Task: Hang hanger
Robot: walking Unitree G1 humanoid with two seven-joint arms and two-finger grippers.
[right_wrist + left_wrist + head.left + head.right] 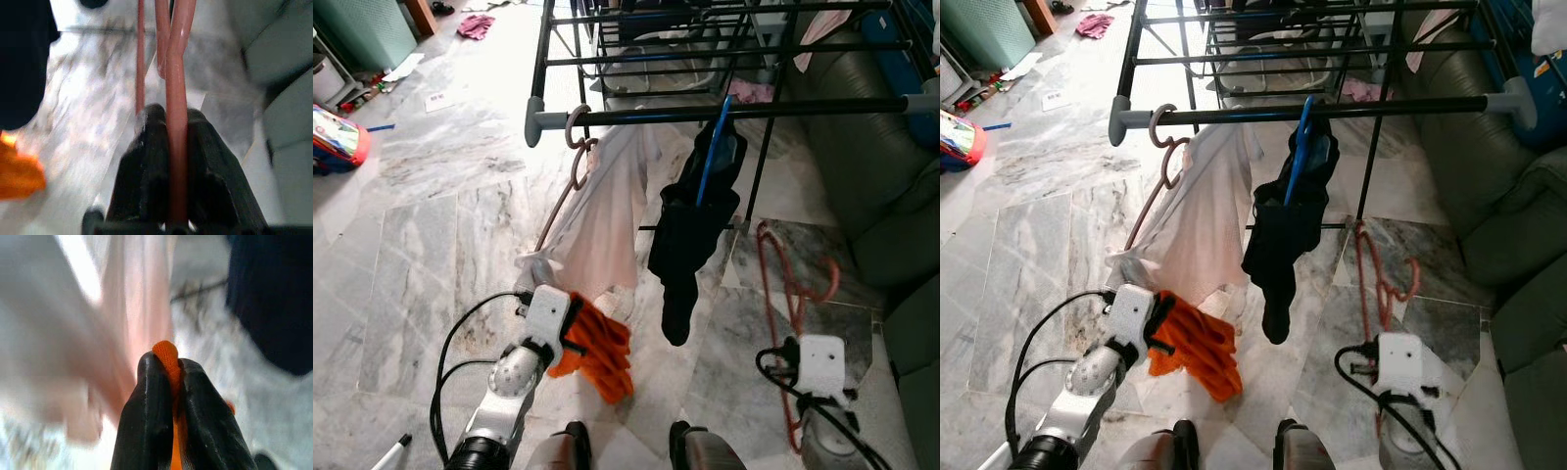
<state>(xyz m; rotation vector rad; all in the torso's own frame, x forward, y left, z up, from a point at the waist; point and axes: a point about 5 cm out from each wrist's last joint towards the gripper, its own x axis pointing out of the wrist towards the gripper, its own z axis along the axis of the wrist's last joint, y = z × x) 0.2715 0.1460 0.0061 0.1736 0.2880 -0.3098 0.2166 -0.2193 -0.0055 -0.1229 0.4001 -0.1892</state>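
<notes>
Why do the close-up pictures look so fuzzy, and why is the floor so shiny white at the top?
Left wrist view: the black fingers and orange cloth look sharp; the pale shirt behind smears. Right wrist view: the red hanger is fairly clear and the floor is soft. Left eye view: bright light washes out the marble near the rack.

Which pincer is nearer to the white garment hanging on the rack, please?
Left. The left pincer, shut on an orange cloth, sits right beside the white garment. The right pincer, gripping a red hanger, is beyond the black garment.
</notes>
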